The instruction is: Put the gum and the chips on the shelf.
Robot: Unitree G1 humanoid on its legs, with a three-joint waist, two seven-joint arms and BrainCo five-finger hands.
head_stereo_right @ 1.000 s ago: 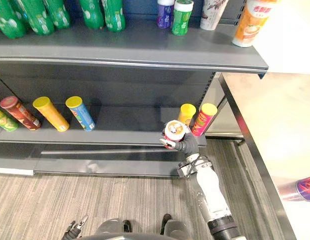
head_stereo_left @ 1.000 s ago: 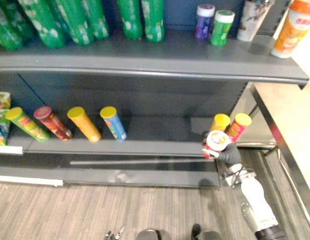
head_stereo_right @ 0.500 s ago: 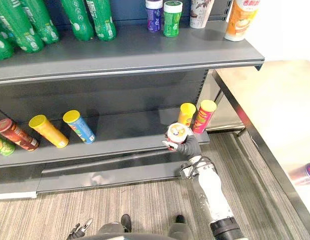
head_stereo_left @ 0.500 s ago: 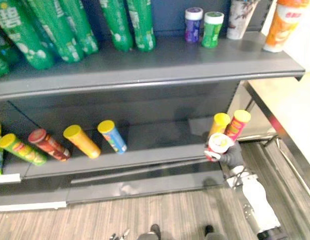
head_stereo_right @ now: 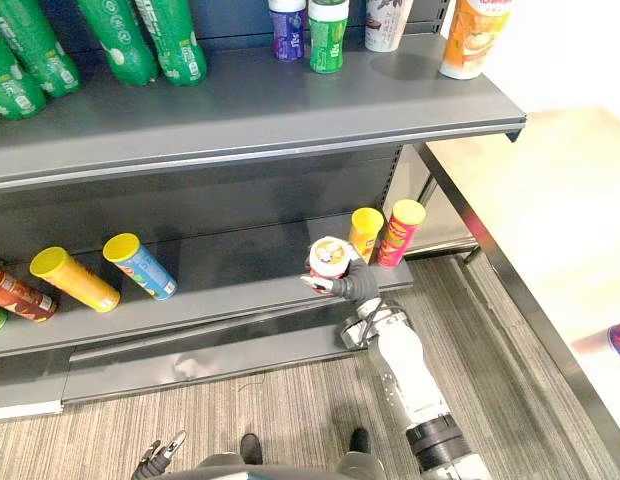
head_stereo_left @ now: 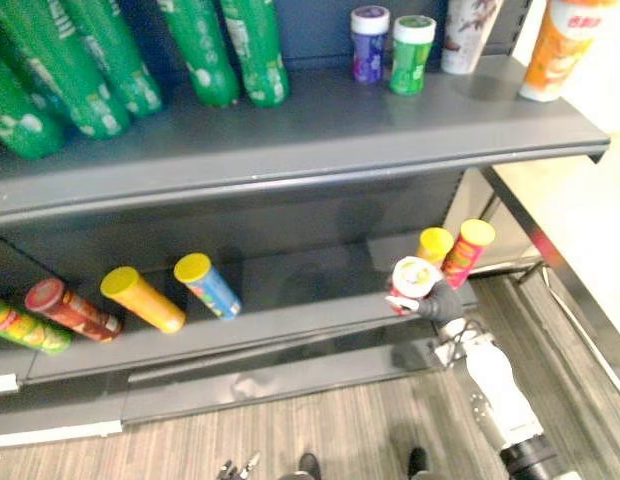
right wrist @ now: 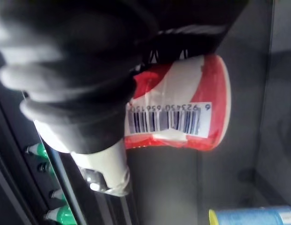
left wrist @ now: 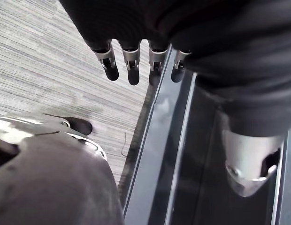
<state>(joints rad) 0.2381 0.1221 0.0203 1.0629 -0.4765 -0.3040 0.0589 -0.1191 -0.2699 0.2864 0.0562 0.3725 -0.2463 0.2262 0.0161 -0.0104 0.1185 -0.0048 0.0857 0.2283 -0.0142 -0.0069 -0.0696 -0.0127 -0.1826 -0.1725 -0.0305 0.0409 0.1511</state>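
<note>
A red and white gum tub (head_stereo_left: 414, 280) is in my right hand (head_stereo_left: 445, 301), which is shut on it at the front edge of the lower shelf (head_stereo_left: 290, 318). It sits just left of an upright yellow can (head_stereo_left: 434, 243). The right wrist view shows the same gum tub (right wrist: 183, 117) lying across the hand, barcode facing out, over the dark shelf board. Two small gum bottles, one purple (head_stereo_left: 368, 44) and one green (head_stereo_left: 411, 55), stand on the upper shelf (head_stereo_left: 320, 140). My left hand (left wrist: 132, 65) hangs open over the striped floor by the shelf's base.
Green bottles (head_stereo_left: 220, 50) line the upper shelf, with a cup (head_stereo_left: 468, 35) and an orange bottle (head_stereo_left: 555, 50) to the right. Yellow (head_stereo_left: 142, 298), blue (head_stereo_left: 206, 285) and red (head_stereo_left: 72, 310) cans stand on the lower shelf. A pink-red can (head_stereo_left: 468, 250) stands right of the yellow one. A pale table (head_stereo_right: 550, 220) adjoins the shelf.
The camera has shifted, so the whole scene sits differently. My right hand has carried the gum tub a little to the left of the yellow can.
</note>
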